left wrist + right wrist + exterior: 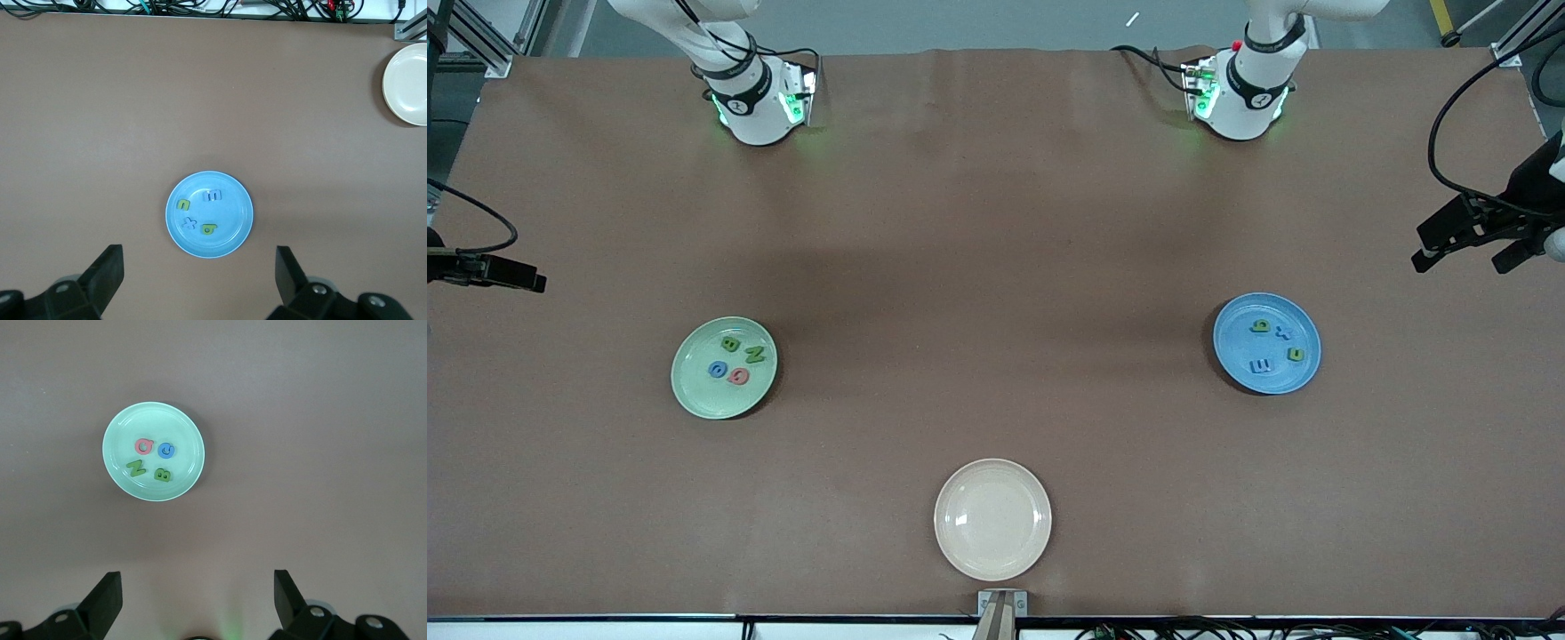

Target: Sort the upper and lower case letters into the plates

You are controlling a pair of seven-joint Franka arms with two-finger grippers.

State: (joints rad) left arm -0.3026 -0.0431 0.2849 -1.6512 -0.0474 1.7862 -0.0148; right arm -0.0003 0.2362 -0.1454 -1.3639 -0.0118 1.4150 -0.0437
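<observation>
1. On the brown table (996, 267), toward the right arm's end, sits a round, shallow pale green plate (694, 391) holding four small foam letters: a green B (728, 344), a green N (755, 355), a blue round letter (718, 369) and a pink round letter (738, 376).
2. Toward the left arm's end sits a round, shallow blue plate (1280, 378) of the same size, holding a green g-like letter (1260, 325), a blue x (1282, 333), a green n-like letter (1296, 354) and a blue m (1261, 365).
3. A round cream-white plate (992, 520) lies between the two coloured plates and nearer to the front camera than either; nothing lies in it.
4. The left gripper (199, 273) hangs high above the table with its black fingers spread wide and nothing between them; its wrist view looks down on the blue plate.
5. The right gripper (197, 597) hangs likewise, fingers wide apart and holding nothing, with the pale green plate in its wrist view.
6. Both arms are drawn out to the table's ends.
</observation>
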